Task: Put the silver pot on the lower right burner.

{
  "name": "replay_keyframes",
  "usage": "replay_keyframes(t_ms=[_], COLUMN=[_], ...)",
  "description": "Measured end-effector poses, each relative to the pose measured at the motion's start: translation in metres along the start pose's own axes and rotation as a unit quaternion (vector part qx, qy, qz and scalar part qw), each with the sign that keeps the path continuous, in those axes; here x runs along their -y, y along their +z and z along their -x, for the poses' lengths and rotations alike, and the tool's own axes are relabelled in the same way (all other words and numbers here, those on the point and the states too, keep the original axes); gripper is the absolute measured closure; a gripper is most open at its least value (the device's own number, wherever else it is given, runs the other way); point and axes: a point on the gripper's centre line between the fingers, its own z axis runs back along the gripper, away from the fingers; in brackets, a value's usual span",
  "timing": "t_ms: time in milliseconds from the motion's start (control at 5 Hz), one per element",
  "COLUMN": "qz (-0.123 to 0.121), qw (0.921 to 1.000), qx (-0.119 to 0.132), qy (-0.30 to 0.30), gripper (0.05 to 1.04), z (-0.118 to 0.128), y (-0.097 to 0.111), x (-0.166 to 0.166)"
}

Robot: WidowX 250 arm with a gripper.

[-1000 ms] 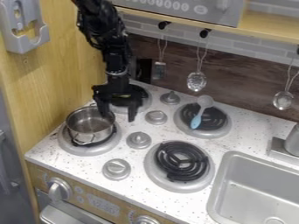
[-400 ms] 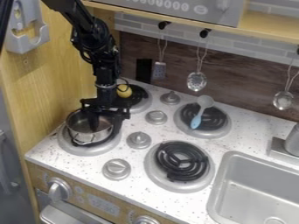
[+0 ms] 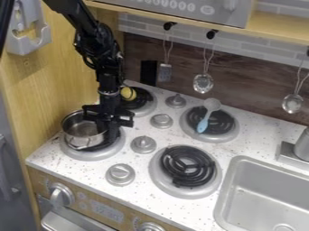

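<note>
"Camera view, near side first: which part is waiting for the load?"

"The lower right burner [image 3: 186,169] is waiting at the front, its coil facing up to serve as the seat. A knob [image 3: 120,175] is standing to its left, so the transfer is probably calling for a lift rather than a slide."

"Next part back: why is the pot [image 3: 82,135] sitting where it is?"

"It is sitting over the lower left burner [image 3: 91,154], offset toward the left, with coil showing on the right. That burner is presumably acting as the start position. Whether the base is fully touching the coil, I am not able to tell."

"And the hold?"

"The gripper [image 3: 106,130] is pointing down at the right side of the rim. The thin wall is offering a graspable edge there, while the full body is looking too broad to span."

"State the fingers [image 3: 114,131] and the pot's position."

"The fingers are standing narrow, apparently pinching the wall. The pot is lying mostly to their left, its opening facing up. Being held on one side, it is likely to be tipping or swivelling when raised."

"Anything farther back?"

"A spoon [image 3: 204,122] is lying on the upper right burner [image 3: 230,133], behind the likely path. Swinging wide is risking contact."
</note>
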Motion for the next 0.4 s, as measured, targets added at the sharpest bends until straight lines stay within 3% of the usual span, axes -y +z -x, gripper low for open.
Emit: replay_keyframes(t_ms=[200, 400], qz=[-0.004, -0.003], qw=[0.9985, 0.9928], qx=[0.031, 0.049], qy=[-0.045, -0.109], gripper=[1.007, 1.016], z=[-0.003, 0.004], y=[0.020, 0.031], x=[0.025, 0.072])
